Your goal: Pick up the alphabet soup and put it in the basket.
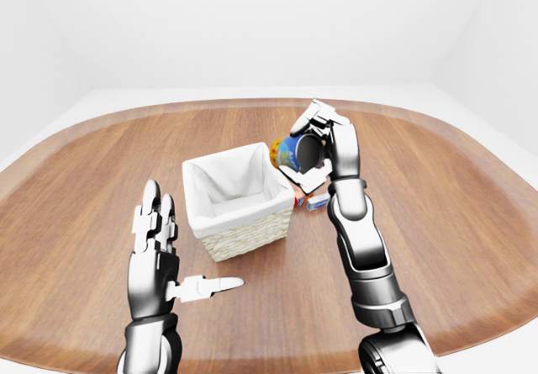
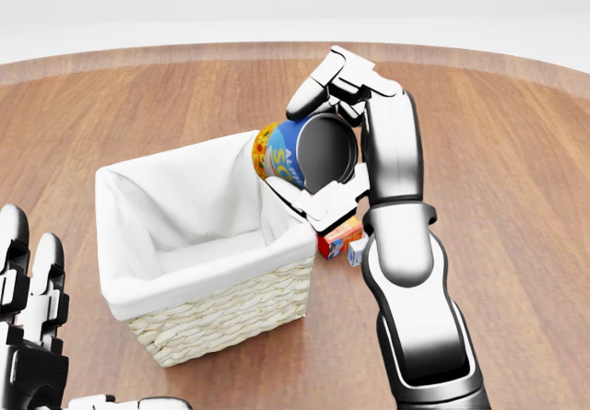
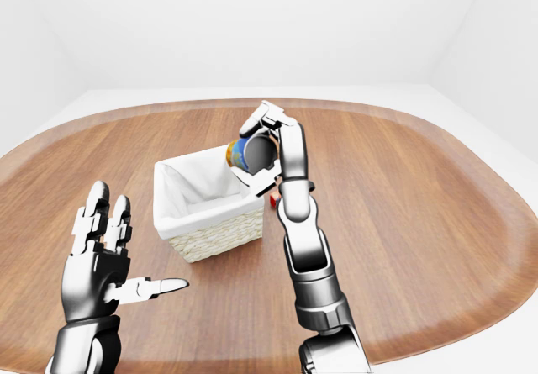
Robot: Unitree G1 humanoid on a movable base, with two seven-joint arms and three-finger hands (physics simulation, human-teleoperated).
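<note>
Right hand [image 2: 318, 157] gripping soup can [image 2: 293, 157] sideways over basket [image 2: 205, 286] right rim. Left hand [image 1: 160, 252] spread wide, apart. Small boxes [image 2: 343, 240] on bench [image 2: 516, 198] beside basket.

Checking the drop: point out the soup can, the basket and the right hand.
alphabet soup [image 2: 281, 159], head view, on its blue label.
basket [image 2: 221, 313], head view, on its woven wall.
right hand [image 2: 318, 147], head view, between its fingers, on the can's dark end.

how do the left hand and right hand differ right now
The right hand is raised at the basket's rim, fingers closed round the alphabet soup; the left hand is low, away from the basket, fingers spread and holding nothing. Both are the same silver, black-jointed, three-finger build.
</note>
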